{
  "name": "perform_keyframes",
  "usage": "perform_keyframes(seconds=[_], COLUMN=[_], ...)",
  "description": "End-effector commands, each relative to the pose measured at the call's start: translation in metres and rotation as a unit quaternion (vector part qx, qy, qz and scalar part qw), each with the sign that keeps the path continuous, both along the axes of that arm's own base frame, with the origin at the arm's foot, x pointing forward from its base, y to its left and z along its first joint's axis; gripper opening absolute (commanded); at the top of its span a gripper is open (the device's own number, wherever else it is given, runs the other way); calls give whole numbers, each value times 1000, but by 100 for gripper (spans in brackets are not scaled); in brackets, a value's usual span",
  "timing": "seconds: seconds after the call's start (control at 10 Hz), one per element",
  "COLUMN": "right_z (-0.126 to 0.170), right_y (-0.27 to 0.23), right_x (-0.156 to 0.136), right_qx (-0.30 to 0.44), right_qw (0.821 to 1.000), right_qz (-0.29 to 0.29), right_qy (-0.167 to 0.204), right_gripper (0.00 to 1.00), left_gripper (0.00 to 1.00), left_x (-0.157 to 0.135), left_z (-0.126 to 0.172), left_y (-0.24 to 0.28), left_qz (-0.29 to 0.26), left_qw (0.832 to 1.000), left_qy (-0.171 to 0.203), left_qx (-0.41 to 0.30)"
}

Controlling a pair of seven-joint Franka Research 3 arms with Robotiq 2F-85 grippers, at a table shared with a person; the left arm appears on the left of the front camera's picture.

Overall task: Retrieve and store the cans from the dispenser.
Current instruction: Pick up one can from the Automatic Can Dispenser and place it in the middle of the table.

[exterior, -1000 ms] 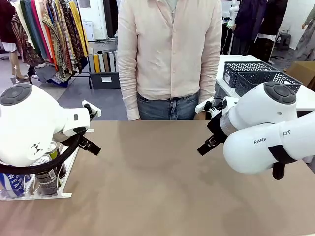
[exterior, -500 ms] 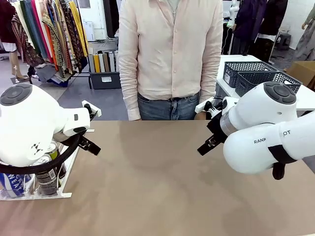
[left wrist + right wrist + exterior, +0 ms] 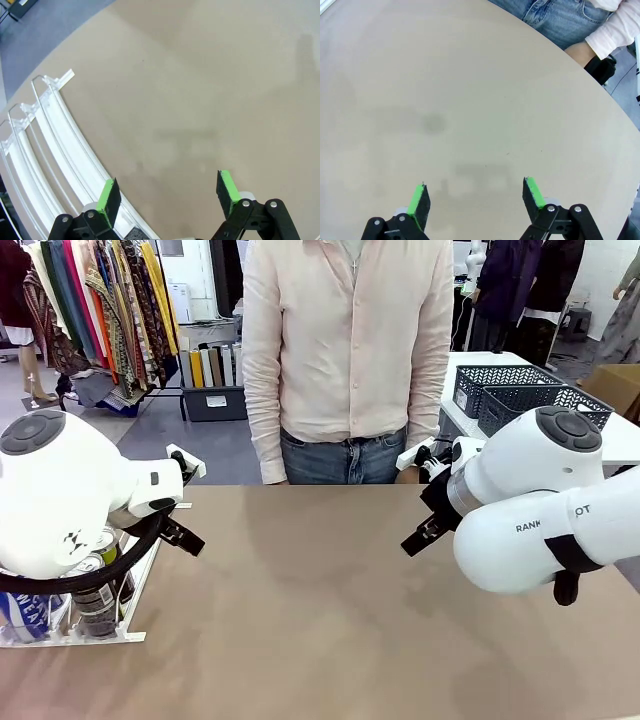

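Cans [image 3: 97,606] at table [image 3: 330,630] left edge, half hidden by left arm [image 3: 60,490]; left gripper [image 3: 169,186], right gripper [image 3: 475,193]: jaws wide, empty.

cans visible [image 3: 97,608]: 3 | dispenser [image 3: 92,637]: 1 | baskets [image 3: 500,386]: 2 | person [image 3: 345,340]: 1

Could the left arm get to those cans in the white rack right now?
Probably, with some turning: the left fingers hang open beside the dispenser with nothing between, but the cans sit tucked under the arm's own elbow.
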State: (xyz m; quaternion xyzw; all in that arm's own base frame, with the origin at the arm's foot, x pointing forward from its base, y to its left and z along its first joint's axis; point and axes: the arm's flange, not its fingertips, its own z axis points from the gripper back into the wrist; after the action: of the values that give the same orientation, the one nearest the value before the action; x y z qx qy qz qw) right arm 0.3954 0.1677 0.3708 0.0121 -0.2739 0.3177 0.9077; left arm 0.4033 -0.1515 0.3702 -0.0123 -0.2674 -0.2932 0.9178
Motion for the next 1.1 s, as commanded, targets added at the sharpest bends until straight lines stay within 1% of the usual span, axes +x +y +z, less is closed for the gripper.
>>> perform_keyframes(seconds=[0.0, 1.0], right_z=[0, 0], right_y=[0, 0], right_x=[0, 0], right_qx=[0, 0], right_qw=[1000, 1000], right_qz=[0, 0], right_qy=[0, 0], right_gripper=[100, 100], left_gripper=[100, 100], left_x=[0, 0], left_z=[0, 0], left_y=[0, 0], left_qz=[0, 0], left_qw=[1000, 1000], left_qy=[0, 0], left_qx=[0, 0])
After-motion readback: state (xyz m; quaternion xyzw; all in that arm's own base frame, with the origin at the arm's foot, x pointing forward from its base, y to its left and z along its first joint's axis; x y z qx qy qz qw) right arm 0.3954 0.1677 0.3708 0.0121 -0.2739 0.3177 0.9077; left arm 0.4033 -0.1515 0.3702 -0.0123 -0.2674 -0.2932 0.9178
